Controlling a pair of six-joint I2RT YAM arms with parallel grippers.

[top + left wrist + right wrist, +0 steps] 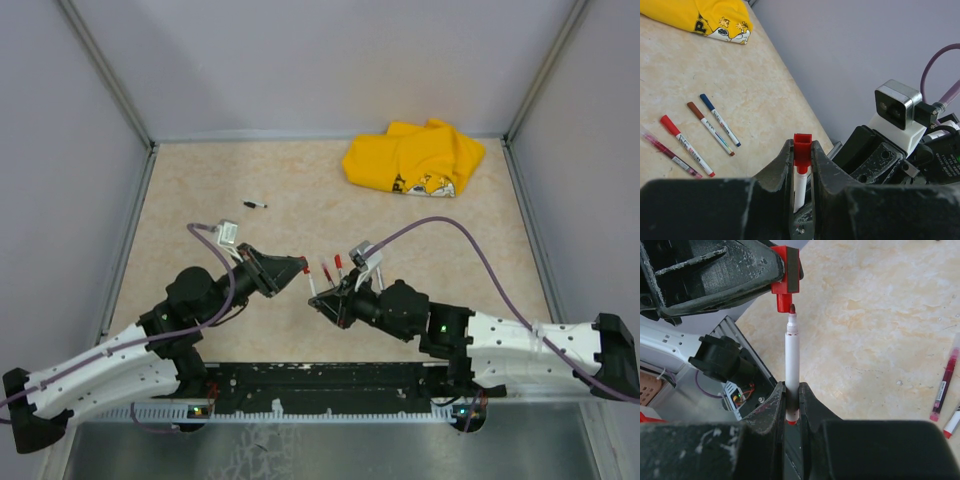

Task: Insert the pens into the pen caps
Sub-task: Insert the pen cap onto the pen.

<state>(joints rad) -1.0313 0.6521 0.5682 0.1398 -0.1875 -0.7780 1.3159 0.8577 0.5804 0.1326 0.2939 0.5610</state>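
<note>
1. At centre of the right wrist view, the pen stands upright. Its red tip is at the mouth of the red cap above, slightly right of it and not yet inside.
2. Right fingers pinch the pen's lower end, nearly closed.
3. Left fingers, upper left, clamp the cap.
4. Spare pens lie on the counter.

My table is pale marbled beige. On it lie a crumpled yellow cloth far right, a small dark piece far left, and four pens side by side.
</note>
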